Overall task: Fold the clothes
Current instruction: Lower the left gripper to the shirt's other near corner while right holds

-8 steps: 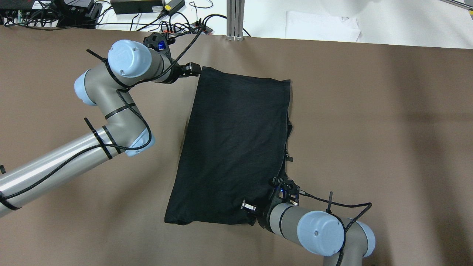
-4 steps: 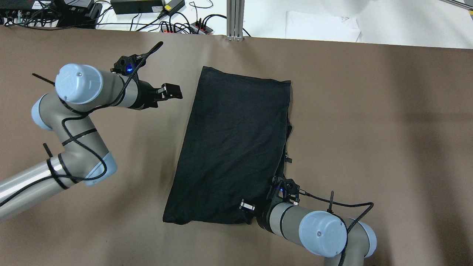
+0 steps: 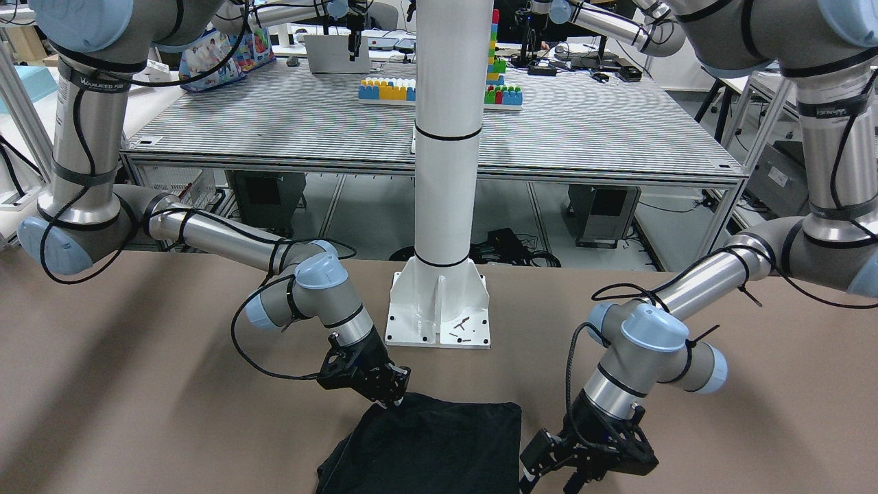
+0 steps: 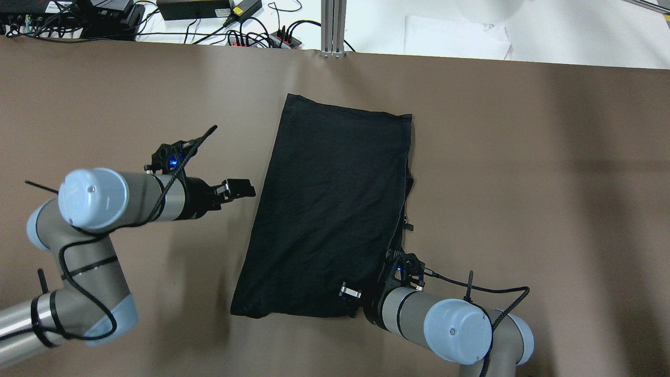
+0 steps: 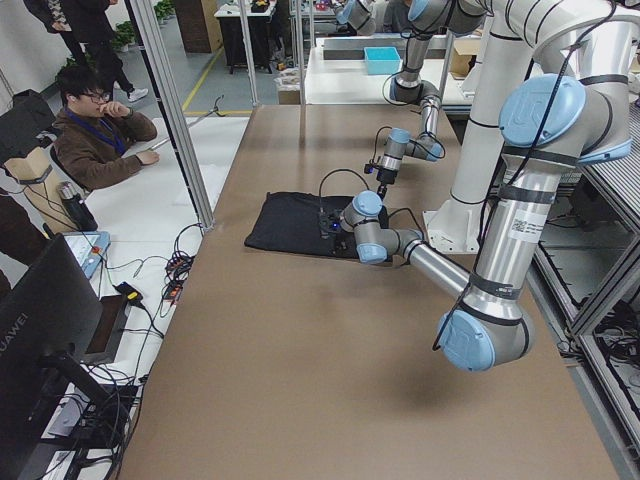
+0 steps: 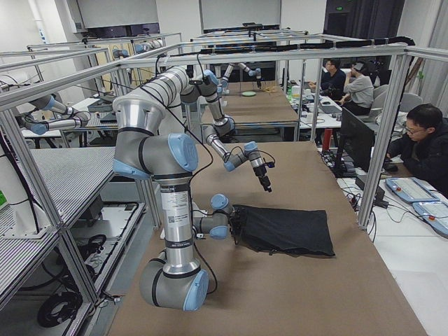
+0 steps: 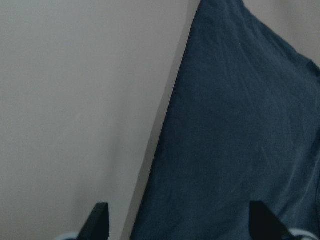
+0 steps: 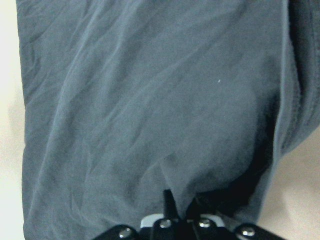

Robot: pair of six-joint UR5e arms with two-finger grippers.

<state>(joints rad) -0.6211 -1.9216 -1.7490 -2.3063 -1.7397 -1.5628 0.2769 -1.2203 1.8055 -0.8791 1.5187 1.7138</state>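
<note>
The clothes [image 4: 330,209] are one black garment lying flat as a tilted rectangle on the brown table [image 4: 523,157]. My left gripper [image 4: 242,187] hovers open just left of its left edge, holding nothing. In the left wrist view the garment [image 7: 240,140] fills the right side and my left gripper [image 7: 180,222] has its fingertips far apart. My right gripper [image 4: 349,292] is shut on the garment's near right corner. Its wrist view shows fabric [image 8: 150,100] bunched at my right gripper [image 8: 172,210]. From the front, the garment [image 3: 439,446] lies between my right gripper [image 3: 394,396] and left gripper [image 3: 549,461].
A white pole on a base plate [image 3: 439,309] stands at the robot's side of the table. Cables and power strips [image 4: 251,31] and a white sheet [image 4: 455,36] lie beyond the far edge. A seated person [image 5: 95,130] is off the table's far side.
My left gripper has left the garment's far left corner and drawn back toward the robot along the left edge. The garment and the right arm have not moved.
</note>
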